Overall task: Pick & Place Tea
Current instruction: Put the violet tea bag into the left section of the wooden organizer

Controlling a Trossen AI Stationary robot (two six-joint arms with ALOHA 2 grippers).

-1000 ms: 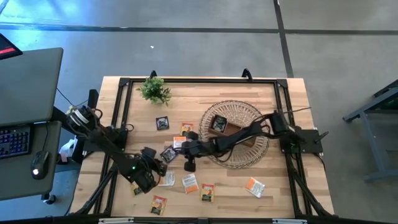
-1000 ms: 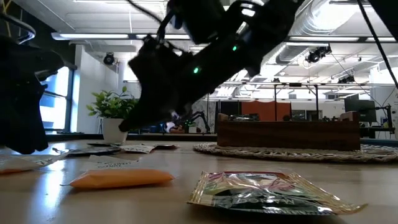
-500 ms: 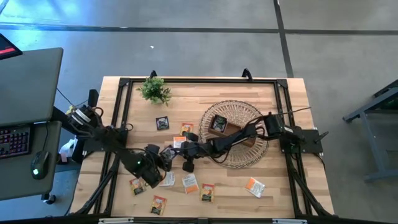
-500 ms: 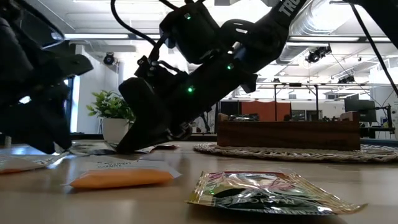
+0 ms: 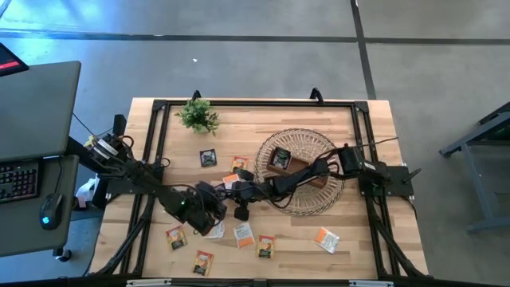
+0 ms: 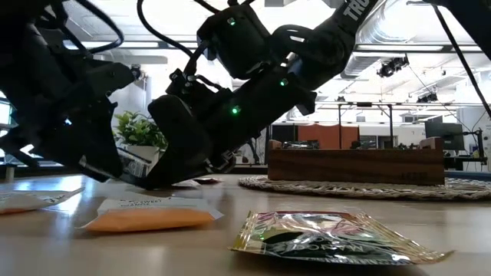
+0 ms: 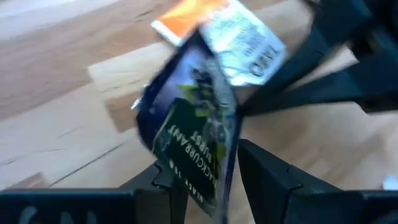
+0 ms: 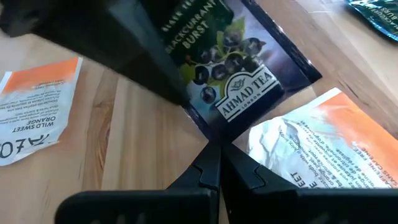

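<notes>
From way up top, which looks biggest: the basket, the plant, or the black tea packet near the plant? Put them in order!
1. The wicker basket, clearly largest.
2. The green plant.
3. The black tea packet, smallest.

**Left arm closes in on the black packet**

Over the last second the left gripper has travelled from the near-left part of the table toward the middle, ending just beside the right gripper. Its fingers now stand on either side of the black blackcurrant packet, though whether they actually press it is hard to tell in the blurred wrist view. An orange packet, hidden under the left arm a second ago, now lies uncovered. The right arm lowered slightly in the first half second. In the low view the left arm has swung in front of the plant.
</notes>
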